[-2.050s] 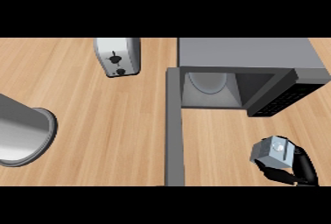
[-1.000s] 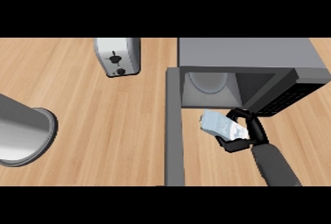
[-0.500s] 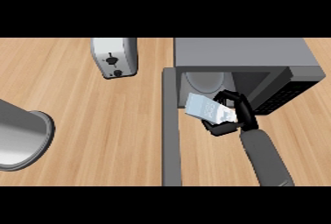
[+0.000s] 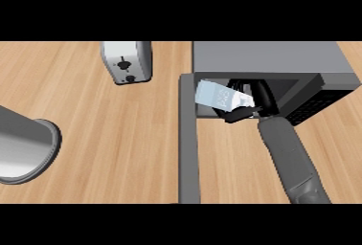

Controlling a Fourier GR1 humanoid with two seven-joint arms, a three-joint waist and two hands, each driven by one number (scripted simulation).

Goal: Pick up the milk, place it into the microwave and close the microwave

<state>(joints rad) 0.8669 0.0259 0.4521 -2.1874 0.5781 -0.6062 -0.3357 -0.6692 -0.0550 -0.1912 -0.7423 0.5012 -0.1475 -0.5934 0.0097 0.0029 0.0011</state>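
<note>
Milk now at the microwave mouth; release and door closing outstanding.

Taking the microwave point(image 4: 268, 60) as landmark: well to its left, one steel pot point(image 4: 21, 150); nearer left, one toaster point(image 4: 127, 61); at its left front, one door point(image 4: 188, 143) swung open. One milk carton point(image 4: 220, 97), carried up from the counter a second ago, sits tilted in the opening, the right hand point(image 4: 256, 103) curled round it. No left hand visible.

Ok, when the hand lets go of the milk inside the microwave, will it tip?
Probably, if released now: the milk carton is tilted in the right hand, not upright. It looks stiff and boxy, so it should stand if set flat inside the microwave. Taller than wide, so nudges may topple it.
</note>
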